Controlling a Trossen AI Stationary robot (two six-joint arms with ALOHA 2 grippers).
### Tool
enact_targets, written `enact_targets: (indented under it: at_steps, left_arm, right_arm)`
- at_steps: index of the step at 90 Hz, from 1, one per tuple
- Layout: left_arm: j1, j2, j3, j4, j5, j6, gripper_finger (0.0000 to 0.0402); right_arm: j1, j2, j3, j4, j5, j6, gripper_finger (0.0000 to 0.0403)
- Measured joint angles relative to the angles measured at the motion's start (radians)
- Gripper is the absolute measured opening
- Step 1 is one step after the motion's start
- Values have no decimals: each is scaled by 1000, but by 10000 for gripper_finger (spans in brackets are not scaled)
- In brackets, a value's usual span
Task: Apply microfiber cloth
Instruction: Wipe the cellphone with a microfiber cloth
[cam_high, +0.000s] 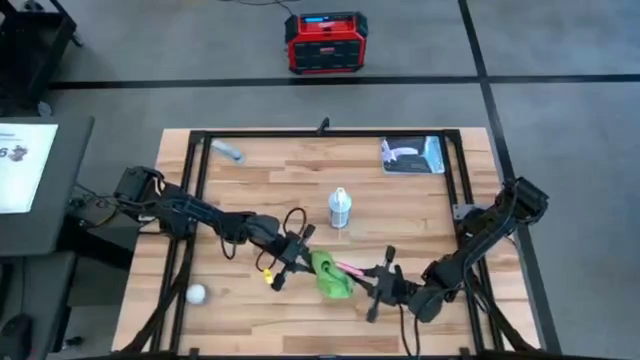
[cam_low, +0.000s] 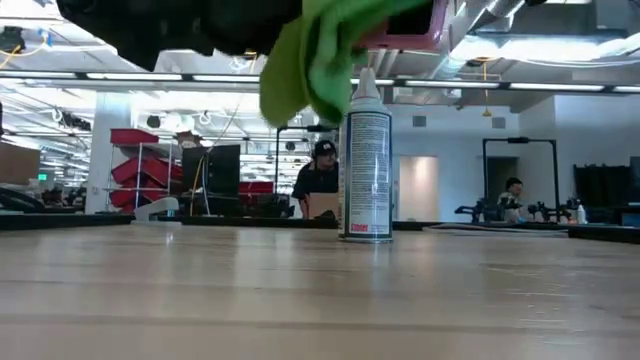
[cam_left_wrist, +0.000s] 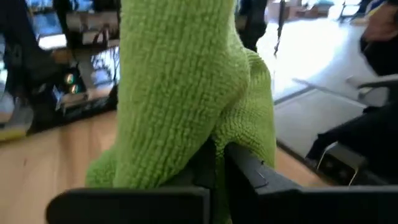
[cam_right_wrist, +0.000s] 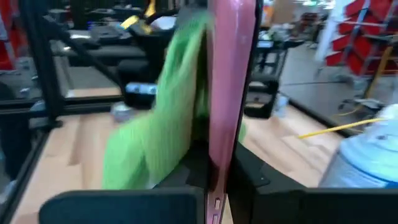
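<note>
Bright green soft microfiber cloth held aloft, near-centre of the table.

Pinched by left gripper; right gripper clamped on a pink-cased flat phone (touching the cloth).

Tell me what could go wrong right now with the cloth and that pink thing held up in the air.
The left pincer grips the microfiber cloth only by a bunched fold, so it might slip free. The right pincer holds the pink-edged device edge-on; rubbing pressure could twist it loose. The spray can stands nearby and could be knocked.
</note>
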Motion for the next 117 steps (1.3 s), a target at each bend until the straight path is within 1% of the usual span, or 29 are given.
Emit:
enact_targets:
  at_steps: [12,24,37,47,57,64,69,73,78,84,89,95,100,103,117]
  left_arm:
    - [0,0,0,-95,-45,-25,0]
    - [-1,0,0,-158,-115,-39,0]
    - [4,0,0,-216,-187,-43,0]
    - [12,0,0,-250,-205,-62,0]
    - [14,0,0,-285,-218,-82,0]
    - [14,0,0,-294,-227,-90,0]
    - [14,0,0,-281,-229,-91,0]
    - [14,1,0,-247,-227,-75,0]
    - [6,1,0,-167,-204,-44,0]
    - [-5,1,0,-41,-144,1,0]
    - [-8,1,8,25,-118,35,0]
    - [-11,1,19,67,-110,79,0]
    - [-11,-8,31,77,-110,108,0]
    - [-11,-14,35,77,-110,119,0]
    - [-10,-42,42,79,-114,141,0]
  right_arm:
    - [0,0,1,45,30,-47,13]
    - [0,0,1,92,25,-101,13]
    - [0,0,1,96,17,-103,13]
    - [1,0,1,109,17,-109,14]
    - [1,0,1,148,12,-147,14]
    - [-1,0,1,159,-10,-154,14]
    - [-7,0,1,161,-44,-147,14]
    - [-15,0,1,148,-71,-112,14]
    - [-31,-1,1,99,-118,-46,14]
    - [-51,0,1,14,-162,57,14]
    - [-65,0,1,-39,-207,144,15]
    - [-74,0,1,-96,-258,228,15]
    - [-81,0,1,-125,-337,280,15]
    - [-84,1,1,-140,-367,303,15]
    - [-85,0,1,-147,-357,310,15]
